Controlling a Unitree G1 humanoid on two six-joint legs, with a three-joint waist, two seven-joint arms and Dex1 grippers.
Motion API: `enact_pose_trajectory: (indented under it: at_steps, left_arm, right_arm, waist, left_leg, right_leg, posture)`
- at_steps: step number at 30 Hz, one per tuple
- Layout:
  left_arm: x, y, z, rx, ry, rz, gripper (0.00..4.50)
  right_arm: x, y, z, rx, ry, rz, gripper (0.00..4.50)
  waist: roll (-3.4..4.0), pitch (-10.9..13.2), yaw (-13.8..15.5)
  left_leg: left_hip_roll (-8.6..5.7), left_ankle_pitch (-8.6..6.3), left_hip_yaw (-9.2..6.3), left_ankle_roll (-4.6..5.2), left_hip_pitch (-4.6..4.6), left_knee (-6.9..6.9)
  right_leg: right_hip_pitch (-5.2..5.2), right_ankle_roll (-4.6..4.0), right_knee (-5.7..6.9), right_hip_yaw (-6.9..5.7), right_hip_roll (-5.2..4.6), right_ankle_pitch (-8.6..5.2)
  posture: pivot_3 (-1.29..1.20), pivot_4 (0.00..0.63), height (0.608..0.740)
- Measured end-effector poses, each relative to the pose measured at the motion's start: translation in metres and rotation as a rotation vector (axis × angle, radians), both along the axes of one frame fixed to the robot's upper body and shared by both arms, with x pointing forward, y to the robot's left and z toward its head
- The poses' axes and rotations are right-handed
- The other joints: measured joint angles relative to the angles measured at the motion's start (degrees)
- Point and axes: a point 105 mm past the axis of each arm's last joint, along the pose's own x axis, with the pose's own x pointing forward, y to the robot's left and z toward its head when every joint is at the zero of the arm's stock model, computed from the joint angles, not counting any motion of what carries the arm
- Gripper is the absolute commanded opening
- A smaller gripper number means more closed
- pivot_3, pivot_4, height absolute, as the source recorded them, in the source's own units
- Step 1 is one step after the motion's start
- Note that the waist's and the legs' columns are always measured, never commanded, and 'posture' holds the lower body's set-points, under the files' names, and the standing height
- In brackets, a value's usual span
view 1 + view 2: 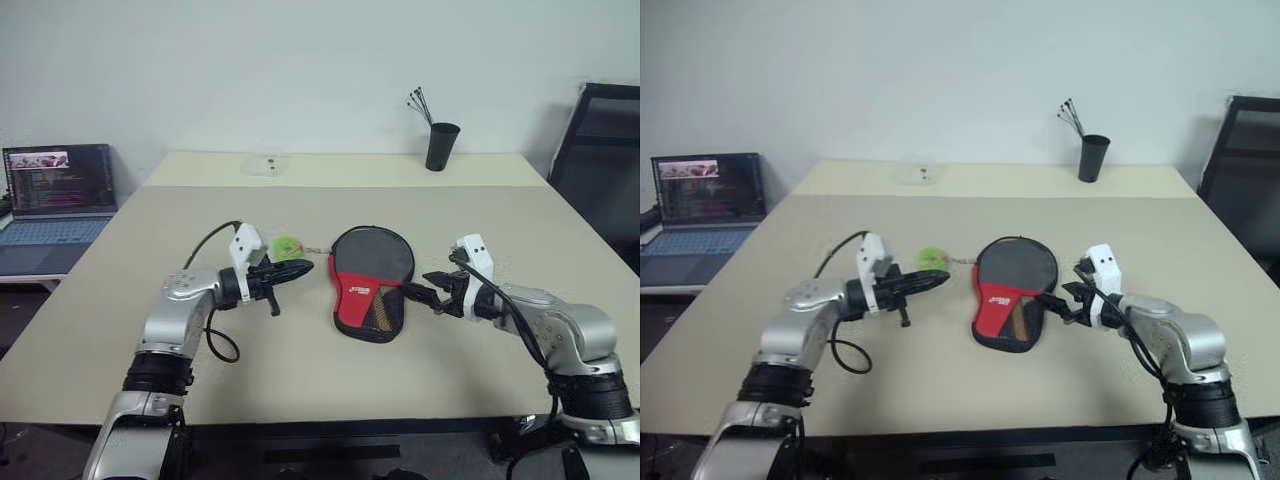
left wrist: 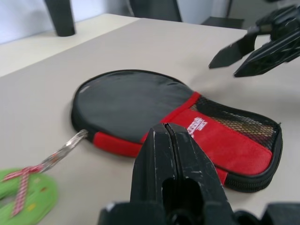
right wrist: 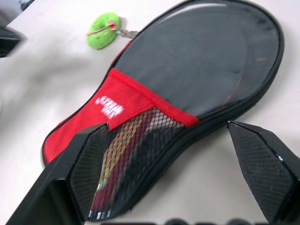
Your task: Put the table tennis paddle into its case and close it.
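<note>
**Case lying zipped-looking on the table, both grippers off it**

Beige tabletop (image 1: 300,370) fills the scene, with a black cup of pens (image 1: 440,145) near its far edge, a laptop (image 1: 58,190) on a separate desk off its left edge, and a dark chair (image 1: 600,150) beyond the right edge. The case (image 1: 370,282) lies flat near the middle of the tabletop, its round black end toward the far edge and its red panel and mesh pocket toward the near edge. Through the mesh a striped, wood-toned shape shows, probably the handle of the table tennis paddle (image 3: 123,154), so the paddle seems to be inside already. The green pull tag (image 1: 288,246) rests on the table just beside the case's left rim, joined to it by a short chain.

The left gripper (image 1: 296,268) hovers left of the case with its fingers pressed together, holding nothing. The right gripper (image 1: 415,291) sits at the case's right rim with its fingers spread wide, one to either side of the mesh end in the wrist view, not clamped on it.

Whether the zipper runs fully round cannot be told from here. The likely risk: the soft pouch is unpinned, so a pull on the tag would drag the whole case along the tabletop instead of moving the slider. The open right fingers could also snag the mesh or nudge the case askew as they close.
</note>
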Motion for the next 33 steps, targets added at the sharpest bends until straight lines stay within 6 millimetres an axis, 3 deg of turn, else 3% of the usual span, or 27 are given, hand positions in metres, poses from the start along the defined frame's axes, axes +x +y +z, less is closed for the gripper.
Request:
enact_pose_trajectory:
  at_steps: [5, 9, 19, 29, 33]
  left_arm:
    - [-0.003, -0.004, 0.008, -0.006, -0.01, 0.017, 0.0]
    - [-0.003, -0.006, 0.011, -0.01, -0.013, 0.027, 0.0]
    - [-0.002, -0.01, 0.012, -0.03, -0.007, 0.031, 0.0]
    - [-0.004, -0.008, 0.011, -0.021, -0.011, 0.037, 0.0]
    - [-0.013, -0.002, 0.002, 0.01, 0.008, 0.036, 0.0]
  right_arm:
    - [0.017, -0.002, -0.02, -0.022, 0.04, -0.063, 4.45]
    - [0.018, 0.003, -0.034, -0.088, 0.047, -0.032, 4.45]
    - [0.019, 0.021, -0.037, -0.125, 0.029, 0.016, 4.45]
    - [0.019, 0.034, -0.042, -0.161, 0.03, 0.063, 1.2]
    - [0.017, 0.044, -0.043, -0.146, 0.034, 0.085, 0.12]
  waist:
    - [0.0, 0.0, -0.03]
    - [0.0, 0.0, -0.14]
    - [0.0, -0.01, -0.37]
    - [-0.03, -0.04, -0.51]
    - [-0.03, -0.06, -0.78]
  left_leg:
    - [-0.01, 0.0, 0.06, 0.0, -0.01, 0.0]
    - [-0.02, 0.0, 0.05, 0.01, -0.01, -0.02]
    - [0.03, 0.0, 0.09, 0.0, 0.09, -0.03]
    - [0.07, 0.0, 0.22, 0.0, 0.33, -0.15]
    - [0.13, 0.0, 0.28, 0.0, 0.41, -0.21]
  right_leg:
    - [0.0, 0.0, -0.02, 0.06, -0.11, 0.0]
    - [-0.01, 0.0, -0.02, 0.04, -0.06, 0.0]
    - [0.0, -0.01, 0.02, 0.09, -0.04, 0.01]
    - [0.09, -0.03, 0.03, 0.24, -0.04, 0.02]
    - [0.09, -0.04, 0.04, 0.32, -0.06, 0.03]
  posture:
    - [0.0, 0.15, 0.74]
    - [0.0, 0.15, 0.74]
    - [0.0, 0.15, 0.74]
    - [0.0, 0.15, 0.74]
    - [0.0, 0.15, 0.74]
